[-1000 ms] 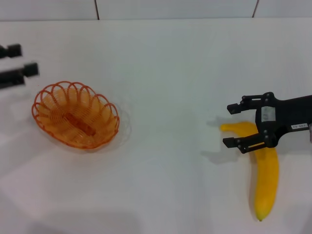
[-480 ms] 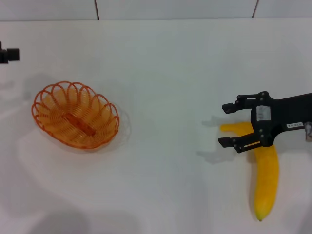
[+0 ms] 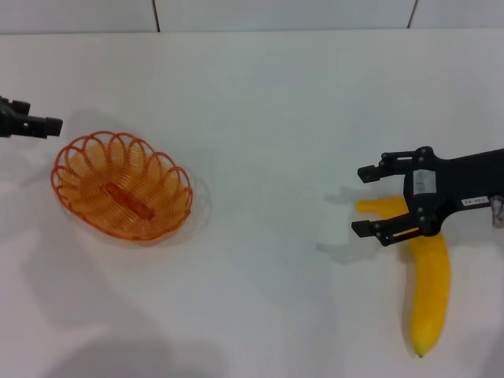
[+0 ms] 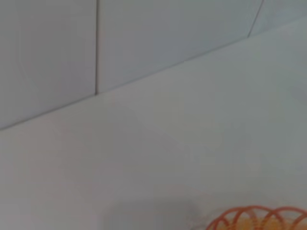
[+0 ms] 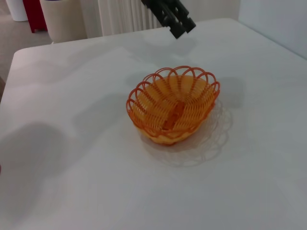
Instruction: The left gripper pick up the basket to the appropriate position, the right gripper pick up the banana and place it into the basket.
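A: Item one, the basket [image 3: 123, 186]?
B: Orange wire, oval, looped rim, standing upright on the white table [image 3: 260, 118]. Nothing lies in it. Taken as the landmark for the rest.

A: Item two, the banana [image 3: 428, 283]?
B: Yellow, curved, flat on the table, well apart from the basket on the robot's right side. Its stem end points back toward the basket; its blossom end lies nearer the robot.

A: Item three, the right gripper [image 3: 370, 201]?
B: Black claw, over the banana's stem end, fingers spread wide with one on either side of that end. Whether they touch the fruit I cannot tell. Fingertips point toward the basket.

A: Item four, the left gripper [image 3: 35, 124]?
B: Near the basket's far left rim, apart from it, raised off the table. In the right wrist view it [image 5: 173, 18] hangs beyond the basket [image 5: 172, 105]. It is open.

A: Left wrist view?
B: Only a strip of the basket's rim [image 4: 259, 218], table and wall.
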Available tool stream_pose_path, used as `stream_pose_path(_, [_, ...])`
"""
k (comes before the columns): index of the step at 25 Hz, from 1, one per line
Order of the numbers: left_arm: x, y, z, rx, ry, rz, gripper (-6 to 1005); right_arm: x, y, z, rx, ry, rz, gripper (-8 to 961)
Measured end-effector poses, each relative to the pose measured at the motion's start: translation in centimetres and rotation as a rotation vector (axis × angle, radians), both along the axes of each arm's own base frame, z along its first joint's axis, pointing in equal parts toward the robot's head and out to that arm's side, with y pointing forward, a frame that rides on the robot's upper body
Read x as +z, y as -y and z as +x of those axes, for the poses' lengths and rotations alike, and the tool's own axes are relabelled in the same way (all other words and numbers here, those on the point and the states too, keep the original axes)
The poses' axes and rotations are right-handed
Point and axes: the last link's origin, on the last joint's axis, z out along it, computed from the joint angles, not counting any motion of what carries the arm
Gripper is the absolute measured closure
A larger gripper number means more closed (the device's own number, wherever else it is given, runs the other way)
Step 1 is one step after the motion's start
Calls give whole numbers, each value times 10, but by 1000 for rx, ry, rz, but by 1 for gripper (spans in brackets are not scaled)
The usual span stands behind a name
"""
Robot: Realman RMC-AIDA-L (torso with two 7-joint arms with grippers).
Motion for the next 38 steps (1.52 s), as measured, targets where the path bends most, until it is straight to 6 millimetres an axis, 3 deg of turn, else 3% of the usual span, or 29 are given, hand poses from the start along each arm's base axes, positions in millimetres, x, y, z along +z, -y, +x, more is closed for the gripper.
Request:
stream_pose_path(7, [-19,-7,-8,34,-61,-3,248,-2,-1,0,-10,-10,-5,63])
stream_pose_path(21, [-62,-15,-3,-6,-142,-35,275,-3,0,0,-6,-8,-12,63])
stream_pose_path(38, [-73,-15,-9,1,-141,-35,308,-4,1,1,-16,-15,-16,64])
